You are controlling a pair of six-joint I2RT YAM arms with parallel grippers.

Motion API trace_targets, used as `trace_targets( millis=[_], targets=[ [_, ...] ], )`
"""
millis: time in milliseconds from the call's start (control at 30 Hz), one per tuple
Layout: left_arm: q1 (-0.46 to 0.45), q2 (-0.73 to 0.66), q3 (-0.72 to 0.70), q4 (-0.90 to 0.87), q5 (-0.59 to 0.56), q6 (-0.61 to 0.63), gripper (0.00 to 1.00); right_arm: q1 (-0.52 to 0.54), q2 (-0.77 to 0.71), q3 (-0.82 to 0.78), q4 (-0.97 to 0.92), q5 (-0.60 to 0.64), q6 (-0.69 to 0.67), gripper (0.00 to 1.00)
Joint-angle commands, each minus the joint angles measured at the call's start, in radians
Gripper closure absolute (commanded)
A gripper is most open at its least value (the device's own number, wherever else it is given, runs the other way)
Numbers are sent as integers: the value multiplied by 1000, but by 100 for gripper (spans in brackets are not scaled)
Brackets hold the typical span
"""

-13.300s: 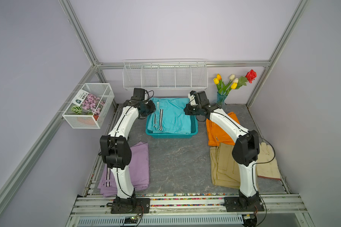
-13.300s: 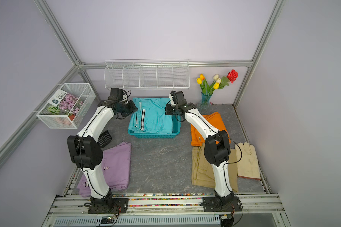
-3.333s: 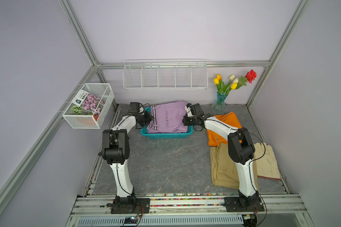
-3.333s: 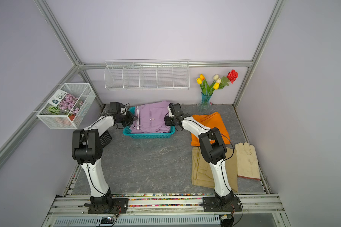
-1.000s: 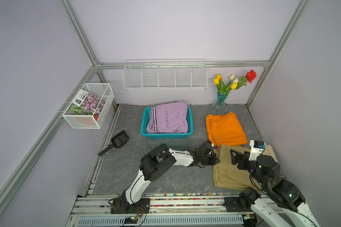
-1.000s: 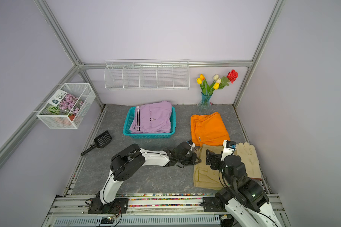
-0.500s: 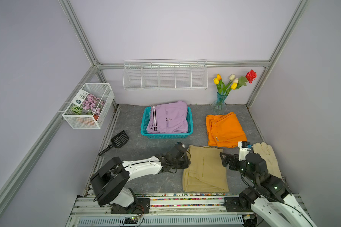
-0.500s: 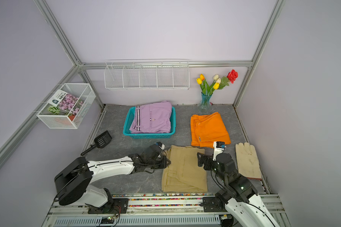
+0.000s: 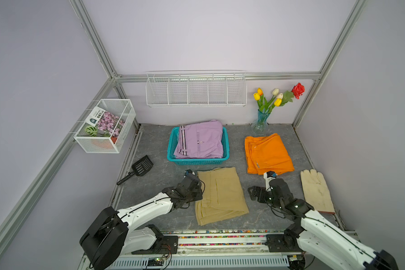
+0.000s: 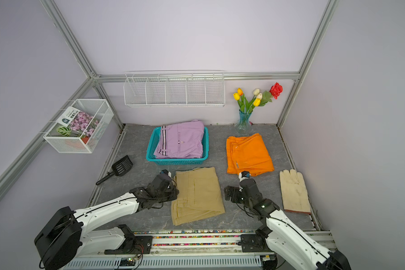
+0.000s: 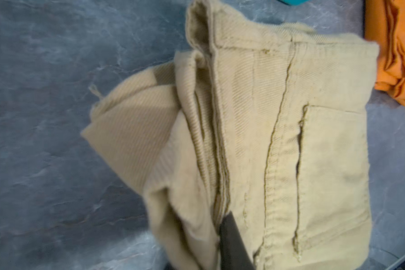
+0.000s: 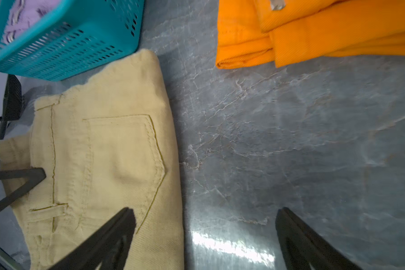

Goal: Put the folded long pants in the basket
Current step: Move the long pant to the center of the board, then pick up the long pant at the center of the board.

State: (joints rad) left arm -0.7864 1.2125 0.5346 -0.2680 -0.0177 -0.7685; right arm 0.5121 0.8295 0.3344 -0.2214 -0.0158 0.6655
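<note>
Wide grey marbled table (image 9: pixel 255 219) fills the floor of the cell, and a long white wire rack (image 9: pixel 196 91) hangs on the back wall above it, with a white mesh box (image 9: pixel 103 142) hooked on the left rail. Down on the table, the khaki pants (image 9: pixel 222 194) lie folded in the near middle, just in front of the basket (image 9: pixel 198 161) and not in it. Over to the right, the orange pants (image 9: pixel 268 154) lie folded flat on the table, apart from the basket, in both top views. The teal basket itself sits toward the back, and the lilac pants (image 9: pixel 201 140) are inside it, heaped above the rim, striped edge to the left. A cream glove (image 9: pixel 315 189) lies flat at the far right, a glass vase (image 9: pixel 260 121) of tulips and a red rose stands in the back corner, and a black scoop (image 9: pixel 140 167) rests by the left rail. Now the small stuff: the left gripper (image 9: pixel 199 190) is down at the khaki pants' left edge, jaws pinched on the bunched cloth, one dark finger (image 11: pixel 232 238) pressed into the folds. The right gripper (image 12: pixel 205 210) hovers jaws spread wide, one finger over the khaki pants' right edge, the other over bare table, holding nothing.
</note>
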Motion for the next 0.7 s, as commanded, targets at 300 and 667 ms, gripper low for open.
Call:
trace_targets(
  millis=[300, 667],
  targets=[
    [85, 48, 18, 52, 73, 75, 100, 3, 497, 95, 385, -191, 9, 3],
    [93, 55, 22, 55, 82, 77, 100, 40, 710, 171, 511, -257, 28, 64]
  ],
)
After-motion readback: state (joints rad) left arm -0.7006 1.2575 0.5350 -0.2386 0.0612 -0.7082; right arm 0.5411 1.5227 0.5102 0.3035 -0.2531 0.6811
